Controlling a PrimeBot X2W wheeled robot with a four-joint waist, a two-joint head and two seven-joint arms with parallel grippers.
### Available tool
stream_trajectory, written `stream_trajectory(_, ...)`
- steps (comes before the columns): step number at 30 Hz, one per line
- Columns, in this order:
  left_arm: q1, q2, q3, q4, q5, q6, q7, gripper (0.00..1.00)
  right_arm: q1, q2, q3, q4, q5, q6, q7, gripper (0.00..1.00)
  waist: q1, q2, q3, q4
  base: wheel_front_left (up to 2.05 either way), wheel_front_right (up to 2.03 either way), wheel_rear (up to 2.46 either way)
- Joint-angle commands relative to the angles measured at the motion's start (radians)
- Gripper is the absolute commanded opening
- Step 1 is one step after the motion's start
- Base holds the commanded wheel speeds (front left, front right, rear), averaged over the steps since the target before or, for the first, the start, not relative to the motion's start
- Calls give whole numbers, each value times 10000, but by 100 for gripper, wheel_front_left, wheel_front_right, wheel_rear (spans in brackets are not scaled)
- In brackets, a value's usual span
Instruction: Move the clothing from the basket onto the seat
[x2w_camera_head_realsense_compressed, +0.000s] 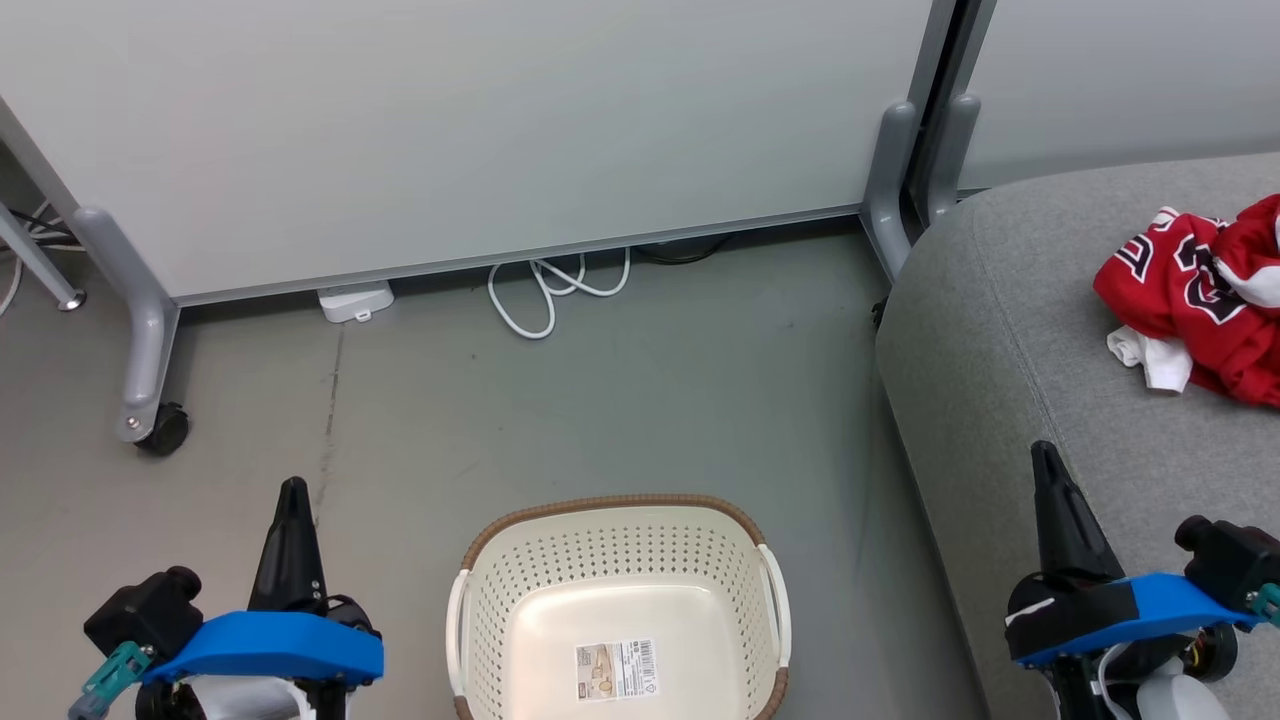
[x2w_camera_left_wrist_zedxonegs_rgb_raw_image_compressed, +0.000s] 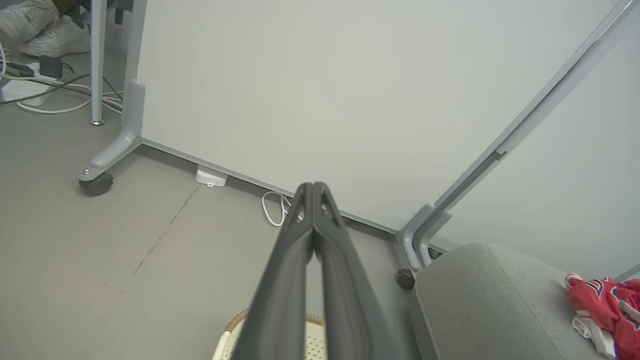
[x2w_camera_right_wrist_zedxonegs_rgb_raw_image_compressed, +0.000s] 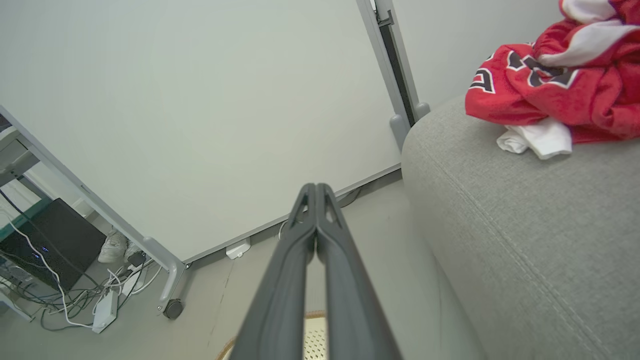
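Clothing on seat, basket on floor

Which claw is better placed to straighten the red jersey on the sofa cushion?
Right. The right claw hovers over the sofa cushion edge, on the red jersey's side; the left claw sits beyond the empty basket, over the floor.

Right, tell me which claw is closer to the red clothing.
The right claw, by the grey fabric sofa cushion holding the red-and-white jersey pile; the left claw is across the cream perforated basket.
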Motion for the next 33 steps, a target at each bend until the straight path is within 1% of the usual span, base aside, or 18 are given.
stream_trajectory(1, -223, 40, 44, -185, -327, -16, 75, 0, -37, -5, -48, -182, 372, 0, 85, 0, -1, -1, -7, -3, 0, 0, 0)
stream_trajectory(17, -259, 46, 198, -260, -2690, -28, 673, 0, 1, 14, -182, -193, 2836, 0, 695, 0, -1, -1, -114, -58, 0, 0, 0)
stream_trajectory(33, -293, 52, 320, -321, -4687, -39, 1190, 0, 35, 31, -306, -197, 4908, 1, 1217, 0, -1, -1, -221, -113, 0, 0, 0)
